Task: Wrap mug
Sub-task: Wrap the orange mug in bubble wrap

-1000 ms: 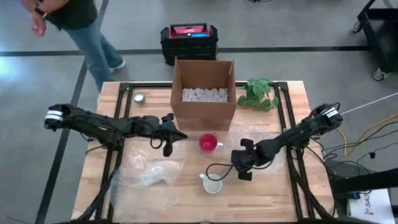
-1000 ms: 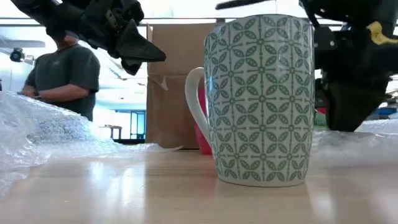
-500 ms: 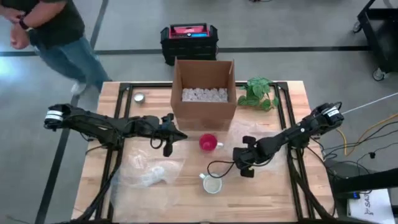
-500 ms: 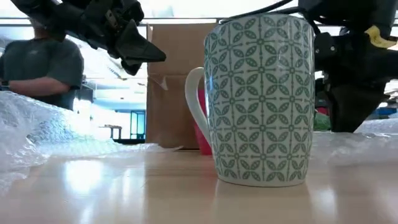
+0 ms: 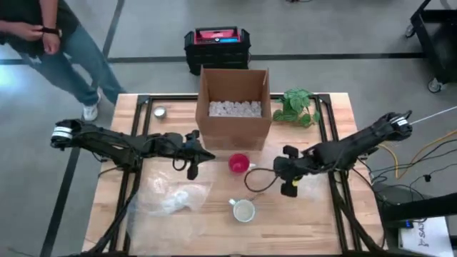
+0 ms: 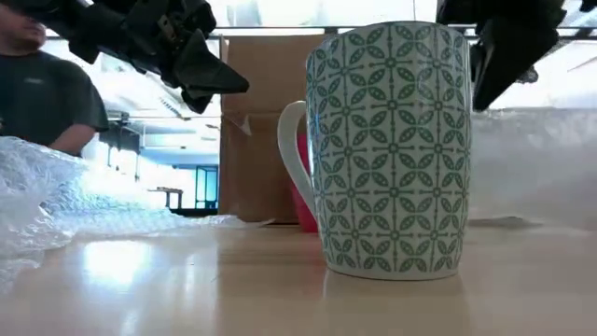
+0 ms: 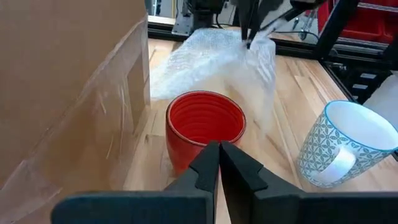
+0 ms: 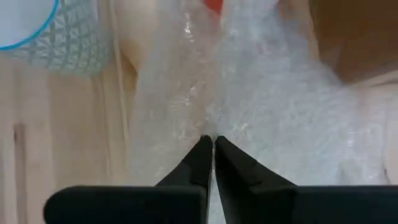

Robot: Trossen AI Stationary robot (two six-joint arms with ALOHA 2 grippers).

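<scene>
A white mug with a green leaf pattern (image 5: 243, 210) stands upright near the table's front edge, close up in the low view (image 6: 392, 149). A red mug (image 5: 239, 163) stands before the cardboard box. My right gripper (image 5: 288, 185) is right of both mugs, shut on a sheet of bubble wrap (image 5: 308, 160). My left gripper (image 5: 193, 170) hovers shut, holding nothing, left of the red mug (image 7: 205, 121). A second, crumpled bubble wrap sheet (image 5: 175, 196) lies flat on the table at front left. My right gripper pinches the bubble wrap between its two fingers at a raised, gathered spot (image 8: 208, 127); one layer or several, I cannot tell. The fingers come from above, pointing down. The sheet hangs below them like a curtain (image 7: 249, 59), its lower part lying on the table (image 6: 532, 177).
The open cardboard box (image 5: 234, 107) with white filling stands at the middle back, a green plant (image 5: 296, 107) to its right, a small metal lid (image 5: 160, 111) to its left. A dark cable loops (image 5: 253, 182) by the patterned mug. A person (image 5: 43, 36) walks beyond the far left corner.
My right gripper has risen and gone a little toward the table's right and far edges, staying shut. The bubble wrap's held part has come up off the table with it, while its lower part stays down. The person behind has walked to the left.
</scene>
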